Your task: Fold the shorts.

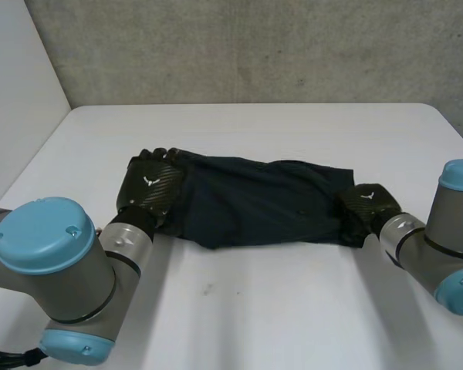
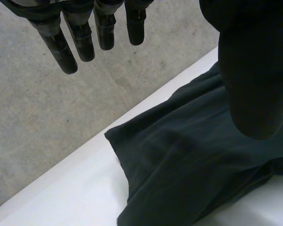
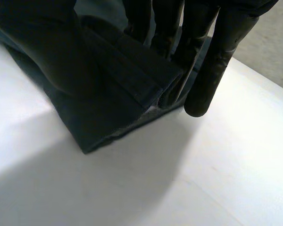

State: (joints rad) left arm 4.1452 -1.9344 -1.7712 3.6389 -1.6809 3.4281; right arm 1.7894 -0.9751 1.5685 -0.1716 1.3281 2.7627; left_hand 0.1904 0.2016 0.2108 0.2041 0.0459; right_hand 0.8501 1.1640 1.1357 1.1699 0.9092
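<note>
A white table (image 1: 255,308) carries dark shorts (image 1: 255,202) lying flat across it.

The shorts (image 1: 255,202) are plain dark navy, nearly black, with no print. The table (image 1: 293,308) is plain white. The left hand (image 1: 149,187) is black with a fine woven sheen and a small white mark on its back. The right hand (image 1: 368,203) is black with the same white mark. The left arm (image 1: 85,285) and right arm (image 1: 447,223) are grey with light-blue caps. The far wall (image 1: 255,46) is mottled, speckled grey. The panel (image 1: 15,77) at the far left is plain pale grey.
</note>
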